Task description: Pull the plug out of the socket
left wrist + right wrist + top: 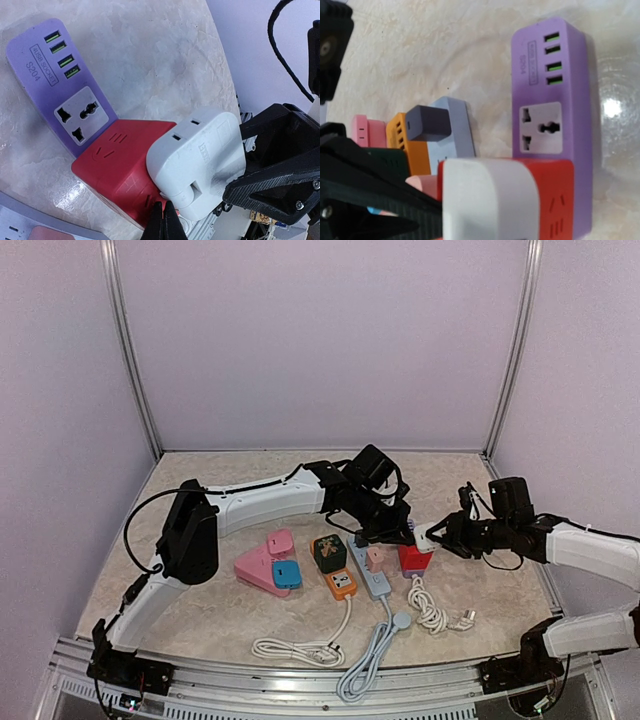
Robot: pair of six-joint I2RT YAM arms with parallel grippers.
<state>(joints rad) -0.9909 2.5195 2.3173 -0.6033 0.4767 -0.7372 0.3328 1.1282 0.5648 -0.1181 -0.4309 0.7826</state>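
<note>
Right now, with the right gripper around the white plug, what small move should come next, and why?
Probably close the right gripper on the white plug, to then pull it straight off the red socket cube: the gripper is still part open around the plug, which is seated in the cube, and the shut left gripper appears to brace that cube.
</note>
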